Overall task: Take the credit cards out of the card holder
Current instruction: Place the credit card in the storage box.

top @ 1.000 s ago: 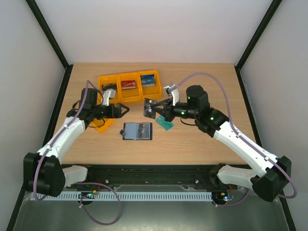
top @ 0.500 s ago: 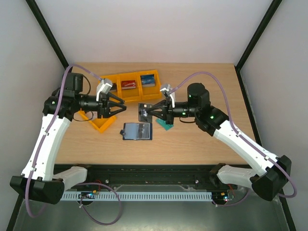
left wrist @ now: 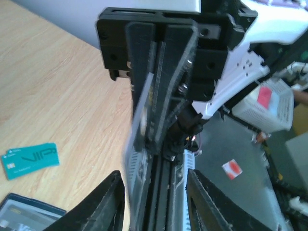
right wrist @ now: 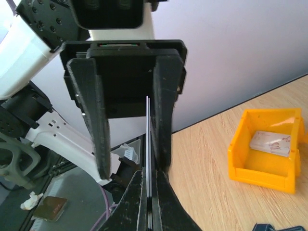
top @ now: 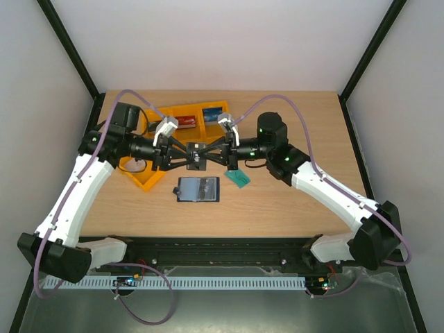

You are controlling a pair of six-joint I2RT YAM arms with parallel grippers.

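Observation:
A thin credit card (top: 197, 154) hangs in the air above the table, held edge-on by my right gripper (top: 208, 154), which is shut on it (right wrist: 148, 144). My left gripper (top: 189, 154) faces it tip to tip. Its jaws stand apart on either side of the card, and one finger (right wrist: 166, 110) lies close against the card while the other (right wrist: 94, 120) stays well clear. The card holder (top: 198, 189) lies open on the table below, its clear sleeves facing up. In the left wrist view the card (left wrist: 137, 130) sits near my left-hand finger (left wrist: 110, 202).
A teal card (top: 238, 179) lies on the wood right of the card holder. Orange bins (top: 184, 118) with cards in them stand at the back, and another orange bin (top: 142, 177) stands under the left arm. In the right wrist view one orange bin (right wrist: 262, 163) holds a card.
My right gripper carried the card to the left. My left arm swung right to meet it, and its jaws narrowed around the card's free end.

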